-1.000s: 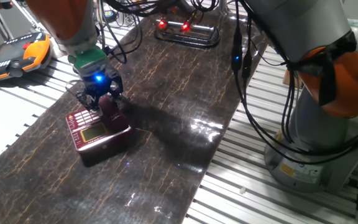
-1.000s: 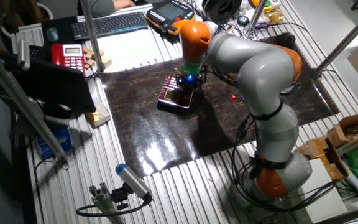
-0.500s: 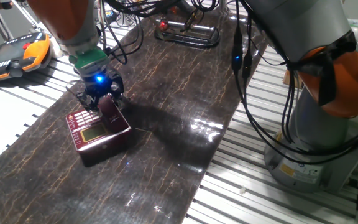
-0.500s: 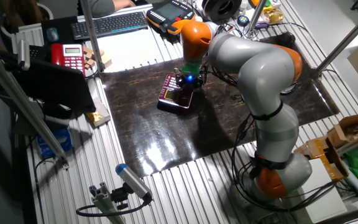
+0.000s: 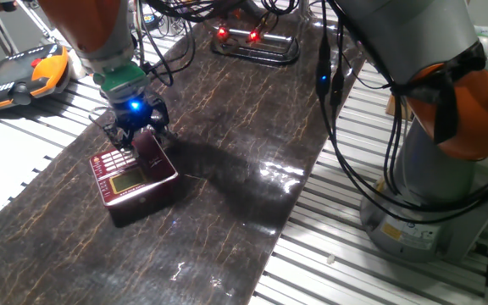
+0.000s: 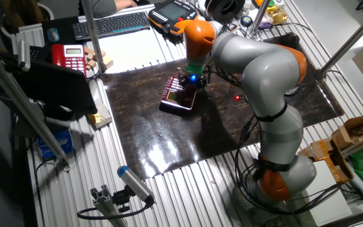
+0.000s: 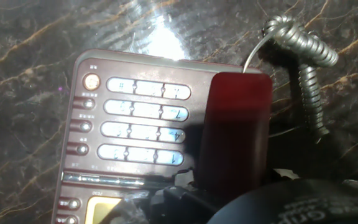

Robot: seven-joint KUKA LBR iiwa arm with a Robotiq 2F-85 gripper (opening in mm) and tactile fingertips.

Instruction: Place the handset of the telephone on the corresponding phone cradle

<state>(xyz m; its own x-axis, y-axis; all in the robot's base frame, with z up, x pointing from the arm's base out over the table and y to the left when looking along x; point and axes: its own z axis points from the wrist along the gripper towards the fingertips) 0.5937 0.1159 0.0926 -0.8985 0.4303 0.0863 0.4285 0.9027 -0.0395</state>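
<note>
The large silver-grey robot arm (image 6: 266, 69) has rounded, glossy segments with bright orange joint bands (image 5: 468, 110). Black cables (image 5: 337, 127) hang in loops along it. Near the wrist sits a green collar (image 5: 121, 80), then a small black two-finger gripper (image 5: 134, 129) with a glowing blue light (image 5: 132, 107).

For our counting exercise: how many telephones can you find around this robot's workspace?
2. The dark red telephone lies on the dark mat under the tool; a brighter red phone sits near the keyboard. Others may be hidden.

Robot lab: aluminium-slat bench (image 6: 169, 189), cables (image 5: 346, 152)
</note>
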